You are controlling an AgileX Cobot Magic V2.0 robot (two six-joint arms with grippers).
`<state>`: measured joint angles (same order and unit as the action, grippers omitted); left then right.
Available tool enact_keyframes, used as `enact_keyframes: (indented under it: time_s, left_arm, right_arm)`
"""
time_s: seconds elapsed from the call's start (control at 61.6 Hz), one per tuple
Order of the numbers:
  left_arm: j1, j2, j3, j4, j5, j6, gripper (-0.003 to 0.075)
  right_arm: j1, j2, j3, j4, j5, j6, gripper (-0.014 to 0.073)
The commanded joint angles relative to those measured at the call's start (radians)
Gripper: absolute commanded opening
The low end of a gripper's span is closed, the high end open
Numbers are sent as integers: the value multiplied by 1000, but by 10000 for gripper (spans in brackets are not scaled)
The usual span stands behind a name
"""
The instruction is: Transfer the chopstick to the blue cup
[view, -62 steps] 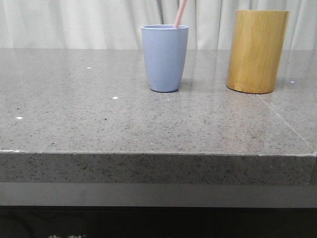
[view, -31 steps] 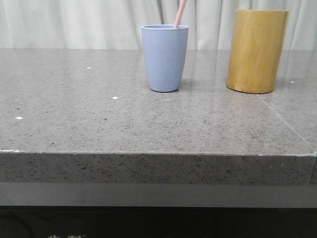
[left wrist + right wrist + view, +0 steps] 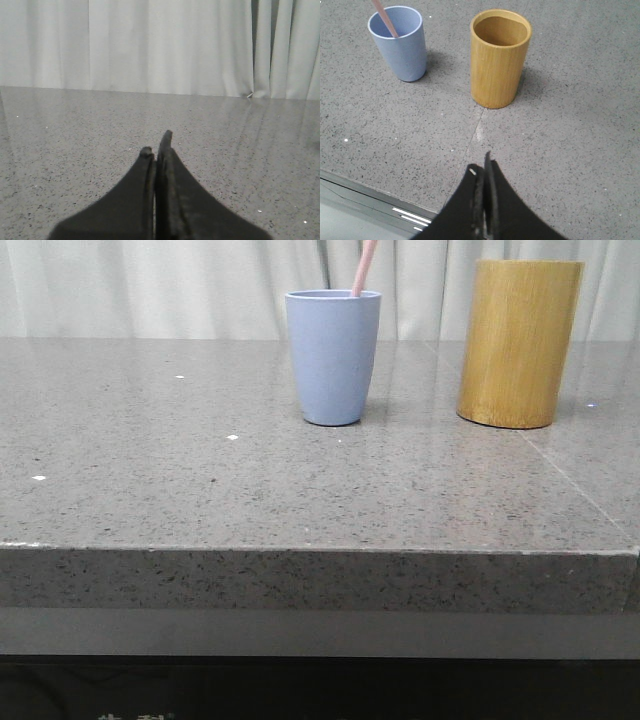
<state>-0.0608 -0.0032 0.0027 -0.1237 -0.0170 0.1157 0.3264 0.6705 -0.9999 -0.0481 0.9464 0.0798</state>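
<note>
1 chopstick (image 3: 364, 267) stands inside blue cup (image 3: 333, 357).

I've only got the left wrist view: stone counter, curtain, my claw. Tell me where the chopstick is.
Observer: The chopstick stands inside the blue cup, leaning against its rim.
Operator: Report the bamboo holder.
Observer: The bamboo cylinder stands upright beside the blue cup, apart from it, and the right wrist view shows nothing inside it.
Operator: Give me the right claw.
Observer: The right claw is shut with nothing in it, above the counter on the near side of the bamboo cylinder.
</note>
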Motion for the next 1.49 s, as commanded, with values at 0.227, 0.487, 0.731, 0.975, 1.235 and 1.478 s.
enact_keyframes:
  time_s: [0.227, 0.487, 0.731, 0.975, 1.235, 1.478]
  left_arm:
    - [1, -26, 15, -11, -79, 0, -19]
    - [1, -26, 15, -11, -79, 0, -19]
    - [1, -26, 15, -11, -79, 0, -19]
    - [1, -26, 15, -11, -79, 0, -19]
    - [1, -25, 15, -11, -79, 0, -19]
    - [1, -25, 15, -11, -79, 0, -19]
  right_arm:
    - [-8, 3, -24, -5, -72, 1, -120]
    - [-8, 3, -24, -5, -72, 1, -120]
    - [-8, 3, -24, -5, -72, 1, -120]
    - [-22, -21, 24, -5, -90, 1, -120]
    - [-140, -270, 389, -16, -336, 1, -120]
    - [-263, -555, 754, 36, -715, 1, -120]
